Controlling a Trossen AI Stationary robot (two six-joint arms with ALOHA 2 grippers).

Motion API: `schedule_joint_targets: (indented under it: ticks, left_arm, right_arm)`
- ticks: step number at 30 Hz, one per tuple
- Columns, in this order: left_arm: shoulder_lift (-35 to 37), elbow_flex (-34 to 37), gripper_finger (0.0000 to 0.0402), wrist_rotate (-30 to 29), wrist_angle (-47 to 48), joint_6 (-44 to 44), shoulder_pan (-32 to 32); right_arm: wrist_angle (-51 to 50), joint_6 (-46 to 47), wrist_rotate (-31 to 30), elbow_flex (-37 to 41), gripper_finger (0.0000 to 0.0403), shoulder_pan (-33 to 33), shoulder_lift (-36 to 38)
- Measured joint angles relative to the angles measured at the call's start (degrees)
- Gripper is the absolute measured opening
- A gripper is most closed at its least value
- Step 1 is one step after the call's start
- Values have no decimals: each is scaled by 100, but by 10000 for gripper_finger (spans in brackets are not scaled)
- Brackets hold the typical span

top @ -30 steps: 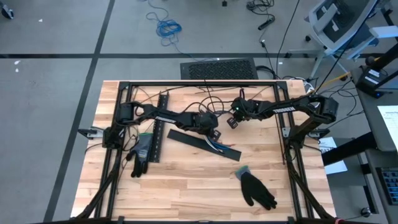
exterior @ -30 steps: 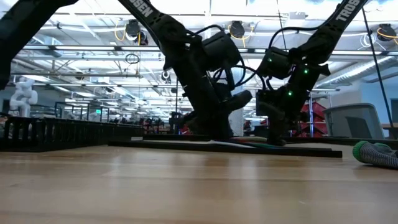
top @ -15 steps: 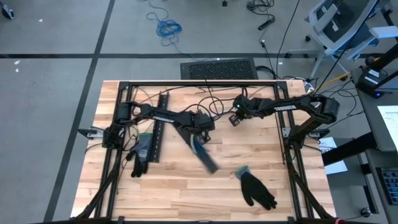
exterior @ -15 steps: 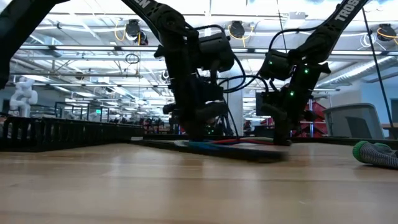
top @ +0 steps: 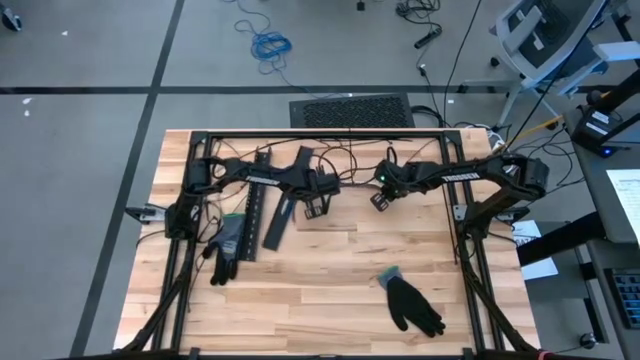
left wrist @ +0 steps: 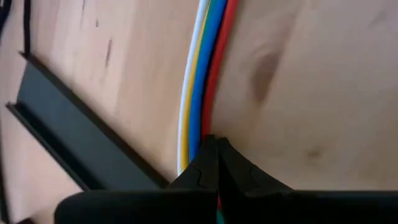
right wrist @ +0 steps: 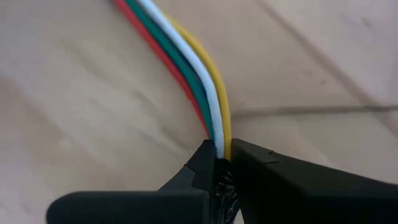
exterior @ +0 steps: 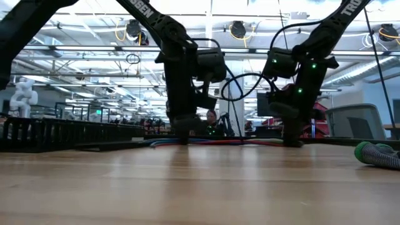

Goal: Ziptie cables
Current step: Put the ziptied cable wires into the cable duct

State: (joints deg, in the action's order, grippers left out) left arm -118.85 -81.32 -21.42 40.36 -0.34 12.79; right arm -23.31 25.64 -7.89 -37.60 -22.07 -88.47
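The cables [exterior: 219,141], thin wires in white, yellow, blue, green and red, run low over the wooden table between my two grippers. My left gripper [top: 320,207] is shut on one end of them [left wrist: 202,93] and points steeply down. My right gripper [top: 377,198] is shut on the other end [right wrist: 199,68] and also points down. A flat black strip [top: 285,200] lies on the table under my left arm, close beside the left fingers [left wrist: 68,137]. My left gripper pinches the cable bundle [left wrist: 200,134] between its two fingertips, coming from above at a steep slant. The wires leave the fingers side by side and run flat along the table. My right gripper pinches the bundle's other end [right wrist: 217,134] between its fingertips, from above. There the wires curve away side by side, close over the table.
A black slotted strip [top: 255,205] lies near-to-far left of the flat strip. One dark glove [top: 228,245] lies at the near left and another [top: 410,300] at the near right, its cuff [exterior: 375,153] showing in the low view. Thin black wires lie along the far edge.
My left gripper has rolled about its own line and gone toward the table's left and far side. The flat black strip has swung round from slanting toward the near right to lying almost near-to-far beside the slotted strip. The cables now stretch between the two grippers.
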Motion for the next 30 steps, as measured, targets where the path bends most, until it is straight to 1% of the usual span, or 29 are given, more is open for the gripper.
schedule_joint_targets:
  ticks: [2, 5, 9, 14, 19, 23, 30]
  left_arm:
    - [0, 0, 1, -100, 78, 212, 103]
    - [0, -2, 1, -97, 140, 392, 242]
    - [6, -13, 1, 67, 197, 348, 311]
    - [76, -11, 1, 426, 311, 118, 266]
    - [252, 11, 1, 630, 511, 81, 154]
    - [435, 9, 1, 656, 560, 88, 105]
    - [700, 0, 12, 639, 491, 79, 73]
  right_arm:
    - [-86, 99, -33, -2, 20, 158, 0]
    - [-217, 210, -50, -9, 20, 359, 0]
    - [-270, 270, -164, -11, 20, 511, 16]
    - [-253, 268, -92, 29, 20, 523, 134]
    - [-349, 223, 50, 55, 20, 527, 395]
    - [-458, 180, 102, 81, 23, 534, 591]
    - [-444, -52, -8, 75, 48, 532, 697]
